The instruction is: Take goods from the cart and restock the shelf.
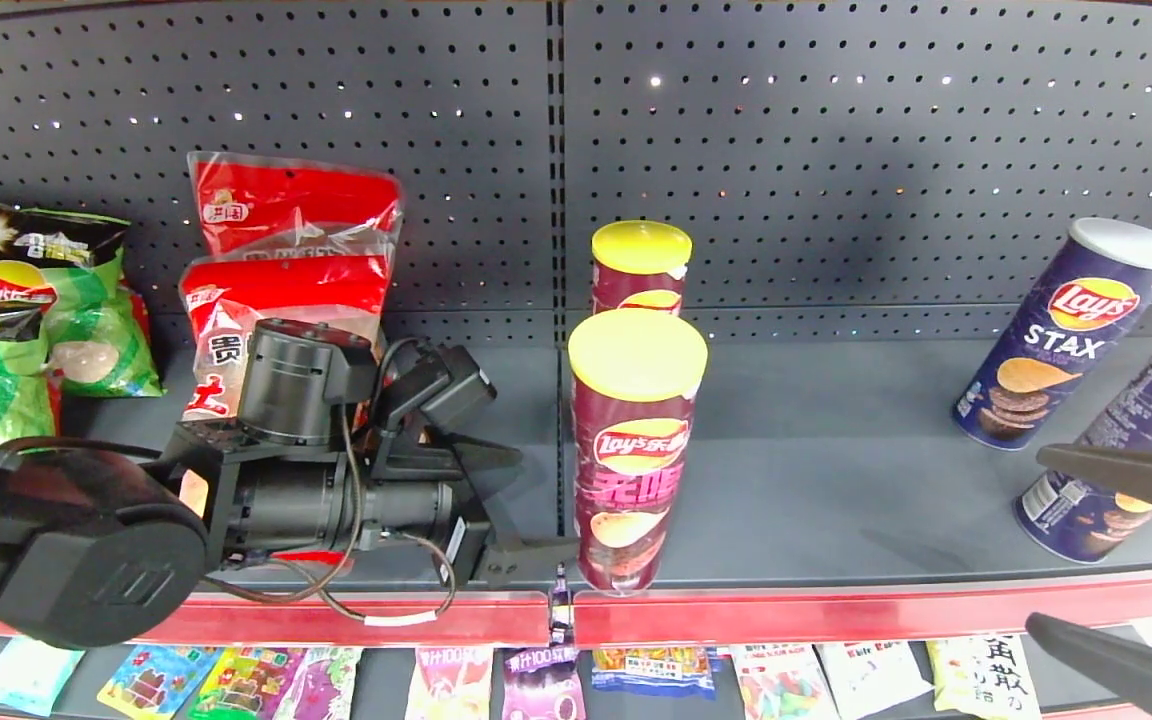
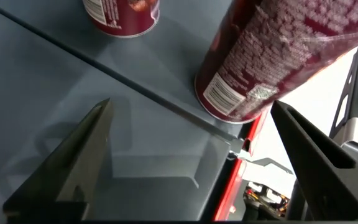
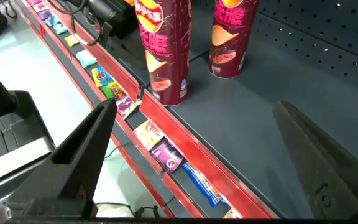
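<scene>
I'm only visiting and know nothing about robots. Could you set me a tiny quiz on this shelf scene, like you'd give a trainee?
1. True or false: the front maroon can stands upright near the front edge of the shelf.
2. How many maroon cans with yellow lids stand on this shelf? A) one B) two C) four
3. Fill in the blank: the left gripper, beside the front maroon can, has its jaws ___ (open or shut).
Key: 1 true; 2 B; 3 open.
</scene>
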